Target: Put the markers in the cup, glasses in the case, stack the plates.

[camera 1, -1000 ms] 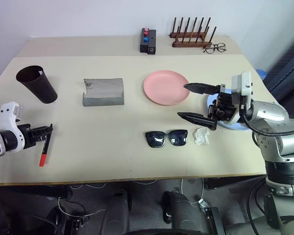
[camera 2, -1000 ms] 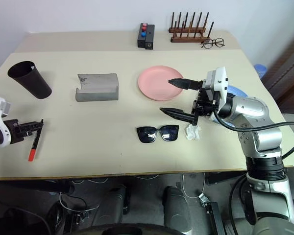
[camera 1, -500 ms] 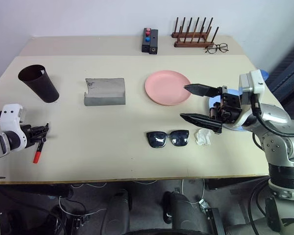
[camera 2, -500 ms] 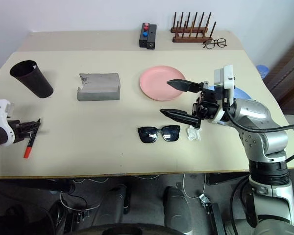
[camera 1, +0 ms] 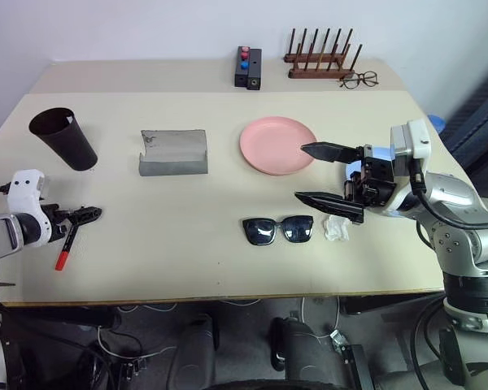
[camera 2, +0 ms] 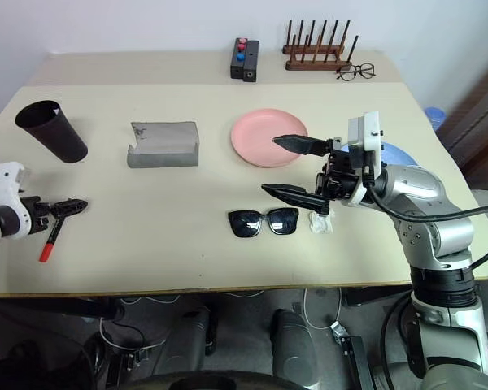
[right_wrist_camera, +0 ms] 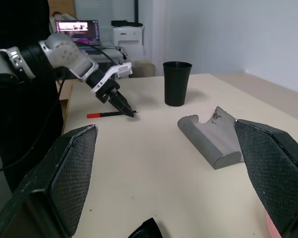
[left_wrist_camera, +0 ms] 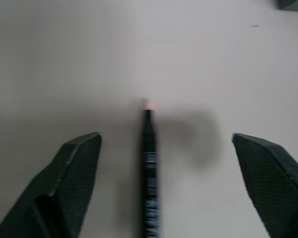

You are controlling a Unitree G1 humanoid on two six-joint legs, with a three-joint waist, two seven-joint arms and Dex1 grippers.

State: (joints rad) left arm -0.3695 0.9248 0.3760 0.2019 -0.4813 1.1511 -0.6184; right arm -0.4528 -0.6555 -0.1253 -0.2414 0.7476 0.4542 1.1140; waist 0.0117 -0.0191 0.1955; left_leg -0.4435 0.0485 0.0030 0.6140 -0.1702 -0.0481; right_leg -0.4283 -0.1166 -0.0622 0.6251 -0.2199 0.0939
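As laid: one marker [camera 1: 65, 249], one cup [camera 1: 62, 139], two plates [camera 1: 276, 145]

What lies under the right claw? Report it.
Under the open right claw lie a crumpled white scrap and the light blue plate, mostly hidden by the arm. The sunglasses sit beside.

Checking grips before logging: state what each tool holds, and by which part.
Nothing held. The left tool stands open around the marker lying on the table; the right tool is open and empty.

matt felt-like grey case [camera 1: 172, 152], glossy black plastic sunglasses [camera 1: 277, 230]; smooth matt table [camera 1: 187, 227]
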